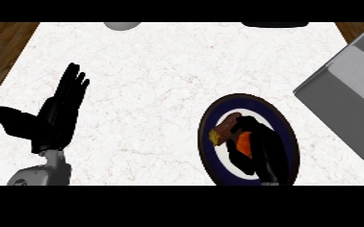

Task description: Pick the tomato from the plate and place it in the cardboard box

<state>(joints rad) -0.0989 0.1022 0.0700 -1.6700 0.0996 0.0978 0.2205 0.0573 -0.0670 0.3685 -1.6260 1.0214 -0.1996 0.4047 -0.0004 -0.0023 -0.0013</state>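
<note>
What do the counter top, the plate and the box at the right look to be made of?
Counter top: looks like white marble or stone, shown by faint reddish veining and a matt finish. Plate: probably glazed ceramic, with smooth dark blue and white rings. Box: plain flat grey panels; material unclear, nothing marks it as cardboard.

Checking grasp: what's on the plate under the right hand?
The right hand curls round the tomato on the plate. Most of the tomato is hidden by fingers.

One view only, from up at the head. Looks steeply down, fairly close, on the white counter. Arms coming in from 6 o'clock.
</note>
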